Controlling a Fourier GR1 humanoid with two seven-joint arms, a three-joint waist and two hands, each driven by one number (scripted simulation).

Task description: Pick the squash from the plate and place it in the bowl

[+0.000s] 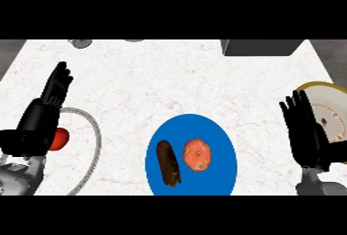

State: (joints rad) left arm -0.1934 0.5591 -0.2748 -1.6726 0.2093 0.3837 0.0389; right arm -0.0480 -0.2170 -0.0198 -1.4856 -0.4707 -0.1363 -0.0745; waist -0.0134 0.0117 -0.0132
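A blue plate lies at the counter's lower middle. On it rest an orange, rounded squash and, to its left, a dark brown elongated item. A grey-rimmed plate sits at the lower left, partly hidden by my left forearm, with a red round thing inside. My left hand stands open above that plate's far side, fingers up. To the right of the blue plate, my right hand is open with nothing in it, clear of the squash.
A yellow-rimmed white dish sits at the right edge, partly behind my right hand. A dark grey box stands at the back right. A small grey object lies at the back left.
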